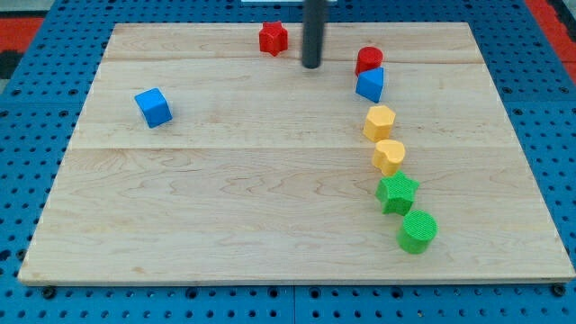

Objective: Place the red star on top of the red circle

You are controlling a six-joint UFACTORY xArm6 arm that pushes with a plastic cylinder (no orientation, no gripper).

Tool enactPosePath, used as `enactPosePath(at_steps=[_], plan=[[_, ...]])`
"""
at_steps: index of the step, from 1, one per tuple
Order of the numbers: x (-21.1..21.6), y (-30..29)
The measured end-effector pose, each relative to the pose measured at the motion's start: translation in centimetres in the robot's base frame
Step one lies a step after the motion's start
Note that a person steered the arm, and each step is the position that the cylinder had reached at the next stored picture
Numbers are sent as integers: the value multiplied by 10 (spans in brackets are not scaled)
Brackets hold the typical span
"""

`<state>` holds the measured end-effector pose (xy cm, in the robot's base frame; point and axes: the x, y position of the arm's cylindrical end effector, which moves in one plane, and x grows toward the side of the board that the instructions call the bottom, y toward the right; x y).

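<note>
The red star (273, 38) lies near the view's top edge of the wooden board (225, 198), left of centre. The red circle (368, 59) sits to the right of it, touching a blue block (370, 85) just below it. My tip (311, 65) is the lower end of the dark rod. It stands between the red star and the red circle, a little below and right of the star, touching neither.
A blue cube (153, 107) lies at the left. Below the blue block runs a column: a yellow hexagon (379, 121), a yellow heart (389, 156), a green star (397, 193) and a green circle (418, 231).
</note>
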<state>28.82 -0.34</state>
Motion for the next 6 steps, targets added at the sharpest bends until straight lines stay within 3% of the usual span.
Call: enactPosePath(at_steps=[1, 2, 3, 5, 6], plan=[[-12, -75], [-62, -79], [-70, -50], [-23, 54], [-23, 90]])
